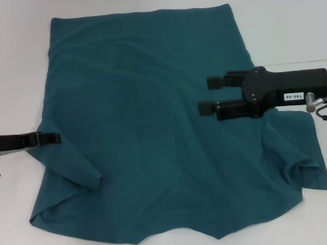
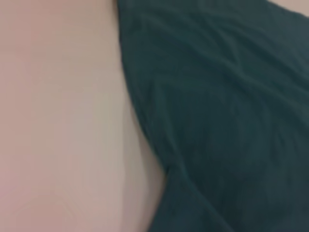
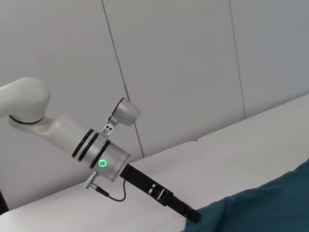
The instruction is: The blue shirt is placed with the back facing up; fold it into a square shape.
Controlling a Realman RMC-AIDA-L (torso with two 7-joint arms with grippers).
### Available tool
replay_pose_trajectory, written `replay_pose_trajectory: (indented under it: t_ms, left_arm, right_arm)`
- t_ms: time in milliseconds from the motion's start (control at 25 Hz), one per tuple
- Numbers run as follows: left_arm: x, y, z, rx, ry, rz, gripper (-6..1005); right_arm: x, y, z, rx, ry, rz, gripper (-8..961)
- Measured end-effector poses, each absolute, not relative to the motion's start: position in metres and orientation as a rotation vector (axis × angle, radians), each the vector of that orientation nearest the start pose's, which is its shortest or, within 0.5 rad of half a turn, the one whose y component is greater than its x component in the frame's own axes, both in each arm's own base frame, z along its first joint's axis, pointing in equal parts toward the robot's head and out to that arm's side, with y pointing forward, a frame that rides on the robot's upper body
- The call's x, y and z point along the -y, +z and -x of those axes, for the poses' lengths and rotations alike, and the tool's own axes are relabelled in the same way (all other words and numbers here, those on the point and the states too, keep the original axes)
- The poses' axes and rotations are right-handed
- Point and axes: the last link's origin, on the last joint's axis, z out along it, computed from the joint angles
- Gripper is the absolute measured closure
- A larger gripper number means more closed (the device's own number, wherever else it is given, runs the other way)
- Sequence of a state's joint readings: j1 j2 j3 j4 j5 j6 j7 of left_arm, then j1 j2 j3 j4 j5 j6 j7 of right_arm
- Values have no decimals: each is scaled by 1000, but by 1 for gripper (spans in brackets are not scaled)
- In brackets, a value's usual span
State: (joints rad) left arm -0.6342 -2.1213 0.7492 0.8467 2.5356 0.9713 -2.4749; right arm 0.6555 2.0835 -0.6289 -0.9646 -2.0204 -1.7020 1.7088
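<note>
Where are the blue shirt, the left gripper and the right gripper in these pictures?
blue shirt point(image 1: 147, 117): head view, middle of the flat back panel.
left gripper point(image 1: 55, 137): head view, black tip at the shirt's left edge.
right gripper point(image 1: 210, 95): head view, between the two black fingertips, above the shirt's right side.

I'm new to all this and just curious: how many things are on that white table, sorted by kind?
Blue shirt: 1
Robot pincers: 2, the left pincer at the shirt's edge, the right pincer open above the shirt
White table: 1
Total: 4
</note>
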Motion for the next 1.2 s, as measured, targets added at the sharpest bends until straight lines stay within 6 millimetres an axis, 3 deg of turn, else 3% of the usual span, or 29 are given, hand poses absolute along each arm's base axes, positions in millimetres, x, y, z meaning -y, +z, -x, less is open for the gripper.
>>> replay_pose_trajectory:
  t_ms: [440,1200]
  left_arm:
    - [-417,34,305,1320,-129,1898,152]
    - [-422,16,304,1264,-48,1962,154]
  right_arm:
    - [-375,54,-183,-536,729,2740,86]
    - [-379,53,-176,-524,731,2742,86]
